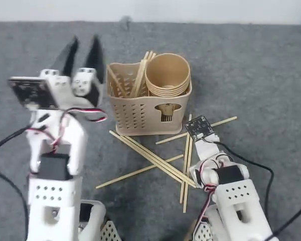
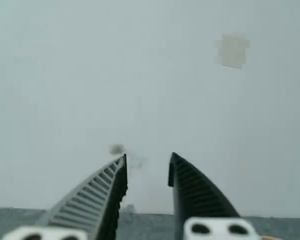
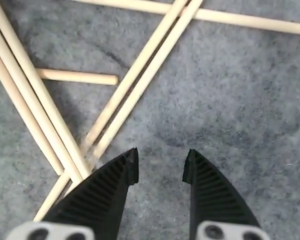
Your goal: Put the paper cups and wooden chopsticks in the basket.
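— So, starting at the left of the overhead frame, what is that arm up to?

— The left end effector (image 1: 85,42) sits in the upper left, lifted off the grey worktop (image 1: 261,65). Its two dark fingers are apart with nothing between them, and they point toward the pale wall (image 2: 140,75) at the back.

— And next along?

— The basket (image 1: 140,113) stands at upper centre, just right of that end effector. The paper cups (image 1: 168,75) are nested upright in its right half, and a few wooden chopsticks (image 1: 139,75) lean in its left half.

— Anything outside it?

— Yes, loose chopsticks (image 1: 150,155) lie criss-crossed on the worktop, spread from below the basket toward the lower right. The nearest ends are just beside its base.

— And the far side?

— In the lower right, the other arm hangs over that scatter. Its own camera shows the right end effector (image 3: 161,152) with fingers parted and empty, low over the worktop, one finger just beside the loose chopsticks.
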You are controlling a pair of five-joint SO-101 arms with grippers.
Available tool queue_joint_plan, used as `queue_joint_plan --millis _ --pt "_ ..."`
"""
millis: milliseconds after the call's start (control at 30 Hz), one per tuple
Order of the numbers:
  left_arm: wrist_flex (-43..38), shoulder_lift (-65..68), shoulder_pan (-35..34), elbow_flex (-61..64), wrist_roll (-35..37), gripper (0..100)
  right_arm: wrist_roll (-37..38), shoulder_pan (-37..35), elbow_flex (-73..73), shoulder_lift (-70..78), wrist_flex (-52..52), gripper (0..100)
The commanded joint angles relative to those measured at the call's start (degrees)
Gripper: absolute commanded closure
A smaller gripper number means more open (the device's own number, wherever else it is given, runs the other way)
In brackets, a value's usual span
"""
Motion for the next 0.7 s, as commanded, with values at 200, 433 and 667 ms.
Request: queue_joint_plan --millis 200,433,667 --pt "39.21 -8.18 -5.8 -12.79 0.09 92 0.7 0.66 -0.26 -1.01 -1.1 83.7" --pt "61.63 1.05 -3.96 -22.46 -6.42 92 0.7 0.66 -0.26 -1.01 -1.1 83.7" --pt "78.68 11.16 9.58 -23.52 -21.27 92 0.62 0.66 -0.26 -1.01 -1.1 83.7"
